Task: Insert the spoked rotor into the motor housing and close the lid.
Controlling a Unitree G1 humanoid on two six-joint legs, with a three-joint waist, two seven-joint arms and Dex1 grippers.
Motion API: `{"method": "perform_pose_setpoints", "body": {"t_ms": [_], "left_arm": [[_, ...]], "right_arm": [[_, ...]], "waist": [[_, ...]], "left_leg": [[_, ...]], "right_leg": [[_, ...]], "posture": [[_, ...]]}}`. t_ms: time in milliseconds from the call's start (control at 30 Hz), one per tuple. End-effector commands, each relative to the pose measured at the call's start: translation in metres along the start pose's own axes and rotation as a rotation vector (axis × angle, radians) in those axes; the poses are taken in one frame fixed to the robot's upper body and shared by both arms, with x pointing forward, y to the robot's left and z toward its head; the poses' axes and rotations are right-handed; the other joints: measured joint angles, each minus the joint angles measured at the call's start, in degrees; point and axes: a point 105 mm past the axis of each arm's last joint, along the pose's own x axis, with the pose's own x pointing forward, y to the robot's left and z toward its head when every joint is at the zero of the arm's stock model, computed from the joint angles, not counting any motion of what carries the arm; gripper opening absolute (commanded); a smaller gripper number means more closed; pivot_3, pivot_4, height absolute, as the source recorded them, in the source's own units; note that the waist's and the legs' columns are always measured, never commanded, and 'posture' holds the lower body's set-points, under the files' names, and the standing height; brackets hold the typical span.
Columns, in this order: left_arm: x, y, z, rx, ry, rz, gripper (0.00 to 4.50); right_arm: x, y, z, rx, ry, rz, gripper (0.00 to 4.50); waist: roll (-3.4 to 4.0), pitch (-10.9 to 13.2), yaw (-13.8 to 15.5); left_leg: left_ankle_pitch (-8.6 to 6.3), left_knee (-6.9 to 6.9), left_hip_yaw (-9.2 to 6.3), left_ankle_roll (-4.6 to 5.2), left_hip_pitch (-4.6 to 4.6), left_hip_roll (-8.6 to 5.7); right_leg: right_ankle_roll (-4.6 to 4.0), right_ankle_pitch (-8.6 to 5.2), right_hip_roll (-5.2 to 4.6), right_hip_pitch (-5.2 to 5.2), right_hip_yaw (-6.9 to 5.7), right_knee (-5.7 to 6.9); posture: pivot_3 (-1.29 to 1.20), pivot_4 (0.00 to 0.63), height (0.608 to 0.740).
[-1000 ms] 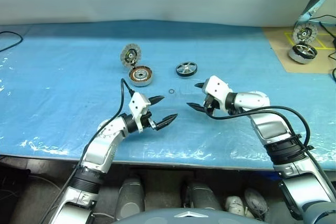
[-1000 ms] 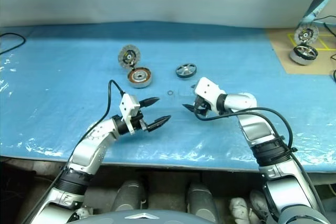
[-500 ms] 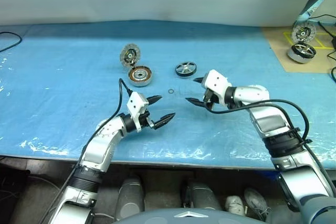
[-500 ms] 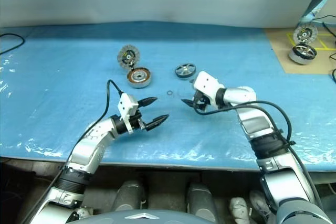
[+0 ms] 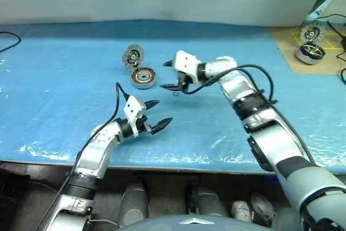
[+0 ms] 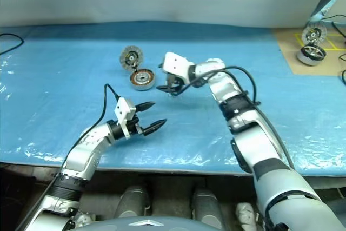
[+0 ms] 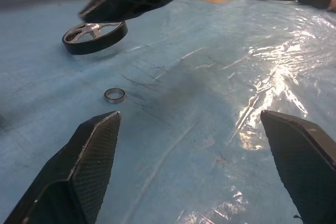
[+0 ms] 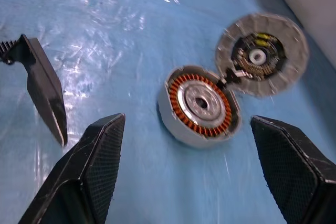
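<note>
The right gripper (image 5: 168,75) hangs above the blue plastic-covered table (image 5: 65,96) with its two black fingers spread wide and nothing between them; it points toward the robot's left and a little downward. Just beyond its fingertips, on the robot's left of it, sits the motor housing (image 5: 144,77), a shallow silver cup with copper windings around a pale centre, resting flat on the sheet. The lid (image 5: 133,57) is hinged to the housing's far edge and stands open, tilted up, its segmented silvery face with the dark centre turned toward the robot. In the right wrist view the housing (image 8: 199,105) and the open lid (image 8: 261,55) lie between that gripper's two fingers, farther along the line they point, and apart from both. The spoked rotor (image 7: 95,34) lies flat on the table in the left wrist view, beyond a small metal ring (image 7: 114,95) and partly under the dark finger of the right gripper that crosses above it; whether that finger touches it I cannot tell. The ring (image 5: 177,94) lies on the sheet just below the right gripper in the left eye view. The left gripper (image 5: 158,116) is nearer the robot, held about level above the sheet, fingers wide apart and empty, well apart from the housing, with the ring ahead of it
</note>
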Motion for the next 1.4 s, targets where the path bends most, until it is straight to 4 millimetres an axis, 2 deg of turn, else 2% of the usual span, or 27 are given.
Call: {"method": "perform_pose_setpoints", "body": {"t_ms": [33,100,233,367,633,800,867,1000,1100,1200,1300,1400], "left_arm": [[-0.007,0.001,0.006,0.018,-0.025,0.033,4.47],[-0.010,0.000,0.004,0.015,-0.021,0.048,4.47],[-0.018,0.000,-0.001,0.012,-0.001,0.090,4.47],[-0.019,-0.004,-0.002,0.011,-0.006,0.122,4.47],[-0.039,-0.013,-0.006,-0.006,-0.003,0.166,4.47],[-0.042,0.005,0.004,0.033,-0.052,0.273,4.47],[-0.043,0.013,0.019,0.019,-0.124,0.311,4.47],[-0.049,0.026,0.037,0.057,-0.166,0.325,4.47],[-0.059,0.046,0.044,0.131,-0.119,0.357,4.47],[-0.064,0.066,0.051,0.209,-0.062,0.383,4.47],[-0.063,0.086,0.059,0.320,0.009,0.374,4.47],[-0.050,0.101,0.074,0.404,0.020,0.325,4.47]], "right_arm": [[0.021,-0.002,0.016,-0.105,-0.006,0.036,4.01],[0.032,0.000,0.020,-0.137,0.005,0.052,4.01],[0.058,0.010,0.031,-0.192,0.018,0.081,4.01],[0.074,0.003,0.038,-0.132,0.038,-0.029,4.01],[0.076,-0.014,0.028,0.008,0.111,-0.209,4.01],[0.074,-0.020,0.029,0.095,0.090,-0.251,4.01],[0.071,-0.024,0.036,0.139,0.032,-0.234,4.01],[0.048,-0.043,0.038,0.184,-0.036,-0.266,4.01],[0.012,-0.073,0.022,0.240,-0.025,-0.403,4.01],[-0.020,-0.089,-0.001,0.241,0.028,-0.506,4.01],[-0.055,-0.094,-0.023,0.227,0.054,-0.564,4.01],[-0.081,-0.083,-0.040,0.270,0.040,-0.577,4.01]], "waist": [[0.00,0.0,0.0],[0.01,0.0,0.1],[0.05,0.0,0.0],[0.08,0.0,0.1],[0.10,0.1,0.2],[0.12,0.1,0.1],[0.13,0.1,0.2],[0.12,0.1,0.3],[0.12,0.1,0.5],[0.12,0.1,0.6],[0.12,0.1,0.7],[0.11,0.1,1.1]], "left_leg": [[0.00,0.15,0.00,0.00,-0.23,0.04],[0.01,0.38,0.00,0.00,-0.50,0.02],[0.03,0.38,0.02,0.07,-0.44,0.22],[0.11,0.37,0.15,0.00,-0.34,0.56],[0.12,0.28,0.61,-0.09,-0.33,0.56],[0.09,0.27,0.81,-0.35,-0.27,0.65],[0.15,0.27,0.82,-0.44,-0.28,0.65],[0.25,0.28,0.85,-0.30,-0.30,0.65],[0.26,0.29,0.85,-0.28,-0.31,0.65],[0.27,0.30,0.98,-0.28,-0.29,0.66],[0.29,0.33,1.03,-0.27,-0.29,0.68],[0.30,0.32,1.12,-0.26,-0.32,0.66]], "right_leg": [[-0.07,-0.03,0.00,-0.25,-0.01,0.20],[-0.17,-0.10,-0.02,-0.60,-0.01,0.69],[-0.38,-0.17,0.02,-0.64,-0.10,0.82],[-0.44,-0.15,0.05,-0.60,-0.10,0.85],[-0.44,-0.15,0.06,-0.61,-0.07,0.78],[-0.43,-0.14,0.07,-0.62,-0.02,0.80],[-0.43,-0.14,0.07,-0.62,-0.01,0.80],[-0.41,-0.13,0.06,-0.62,-0.01,0.81],[-0.41,-0.13,0.06,-0.62,-0.03,0.81],[-0.41,-0.13,0.05,-0.61,-0.01,0.81],[-0.40,-0.12,0.07,-0.61,-0.01,0.82],[-0.18,0.01,0.06,-0.64,0.05,0.80]], "posture": [[0.00,0.150,0.740],[0.00,0.150,0.740],[0.00,0.150,0.740],[0.00,0.150,0.740],[0.00,0.150,0.740],[0.00,0.150,0.740],[0.00,0.150,0.740],[0.00,0.150,0.740],[0.00,0.150,0.740],[0.00,0.150,0.740],[0.00,0.150,0.740],[0.00,0.150,0.740]]}}
